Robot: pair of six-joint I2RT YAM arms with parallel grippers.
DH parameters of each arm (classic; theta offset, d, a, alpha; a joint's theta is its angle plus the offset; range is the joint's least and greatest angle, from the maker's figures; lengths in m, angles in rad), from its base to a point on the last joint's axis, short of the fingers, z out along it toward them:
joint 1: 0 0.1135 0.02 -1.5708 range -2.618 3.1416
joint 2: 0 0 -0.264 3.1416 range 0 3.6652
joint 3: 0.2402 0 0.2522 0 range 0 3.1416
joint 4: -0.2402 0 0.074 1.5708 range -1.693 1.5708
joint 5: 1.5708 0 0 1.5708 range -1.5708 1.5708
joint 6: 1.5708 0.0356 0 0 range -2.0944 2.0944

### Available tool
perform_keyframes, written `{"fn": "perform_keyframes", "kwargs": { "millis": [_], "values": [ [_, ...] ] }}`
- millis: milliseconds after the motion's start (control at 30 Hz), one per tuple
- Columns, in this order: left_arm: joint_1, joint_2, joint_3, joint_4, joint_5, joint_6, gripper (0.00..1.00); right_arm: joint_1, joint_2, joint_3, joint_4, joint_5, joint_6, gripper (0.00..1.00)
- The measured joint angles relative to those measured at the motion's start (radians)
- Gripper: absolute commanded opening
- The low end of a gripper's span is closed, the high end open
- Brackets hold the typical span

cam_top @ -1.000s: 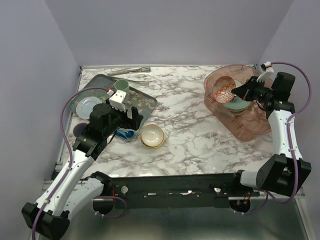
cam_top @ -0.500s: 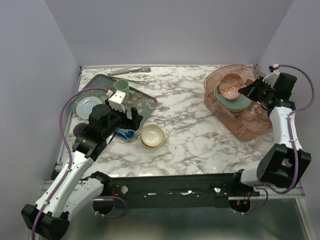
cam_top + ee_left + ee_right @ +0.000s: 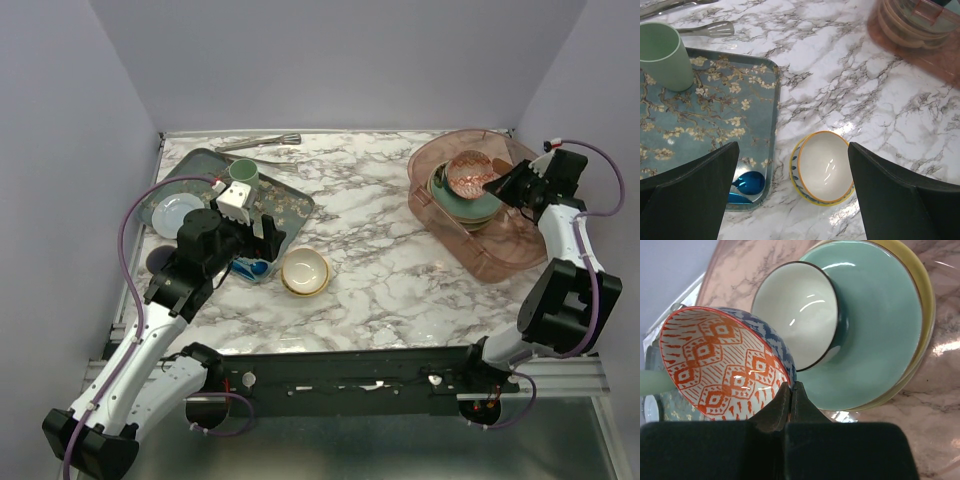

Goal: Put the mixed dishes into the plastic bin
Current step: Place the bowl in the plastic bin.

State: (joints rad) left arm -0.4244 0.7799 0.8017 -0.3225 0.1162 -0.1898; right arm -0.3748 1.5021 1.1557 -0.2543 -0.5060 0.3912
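Dishes at the bin, both arms in view.
Right gripper (image 3: 791, 390) pinches the rim of a tilted orange-patterned bowl (image 3: 725, 365) over the plates (image 3: 880, 325) stacked inside the plastic bin (image 3: 500, 257); left gripper (image 3: 792, 147) hangs wide open near the blue-and-yellow bowl (image 3: 825, 167) lying on the table (image 3: 400, 260) beside the tray (image 3: 715, 115).

Robot lab booth rather than a home: marble-look bench (image 3: 400, 270) boxed in by bare lilac walls (image 3: 330, 60), a cabled left arm (image 3: 150, 330) and right arm (image 3: 567, 250) bolted to a black rail (image 3: 350, 385) at its near edge, with a bowl (image 3: 305, 271), floral tray (image 3: 288, 203) and plastic bin (image 3: 500, 258) set out.
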Motion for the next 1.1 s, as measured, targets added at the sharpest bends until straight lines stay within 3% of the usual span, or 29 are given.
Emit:
{"fn": "perform_keyframes", "kwargs": {
  "millis": [1100],
  "values": [
    [0.000,-0.002,0.000,0.000,0.000,0.000,0.99,-0.027,0.187,0.102,0.017,0.004,0.054,0.09]
  ]
}}
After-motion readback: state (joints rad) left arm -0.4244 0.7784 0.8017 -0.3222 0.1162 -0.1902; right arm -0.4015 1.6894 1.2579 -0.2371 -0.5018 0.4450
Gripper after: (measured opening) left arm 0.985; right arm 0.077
